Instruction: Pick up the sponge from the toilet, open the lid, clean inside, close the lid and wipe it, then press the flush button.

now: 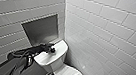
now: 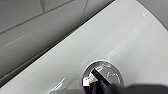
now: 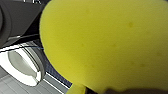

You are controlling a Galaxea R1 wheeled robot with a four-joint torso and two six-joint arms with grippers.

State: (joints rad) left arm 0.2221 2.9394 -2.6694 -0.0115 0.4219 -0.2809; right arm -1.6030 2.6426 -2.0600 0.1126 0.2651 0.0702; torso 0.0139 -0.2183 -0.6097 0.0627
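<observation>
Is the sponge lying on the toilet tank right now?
No, the sponge sits right against the right wrist camera, and nothing yellow lies on the tank top.

The toilet [image 1: 59, 47] — its flat tank top — carries the flush button [image 2: 112, 73].

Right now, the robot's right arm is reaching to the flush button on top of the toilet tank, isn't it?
No, it's the left arm. The head view shows it entering from the picture's left, with the left gripper at the flush button on top of the toilet tank.
</observation>
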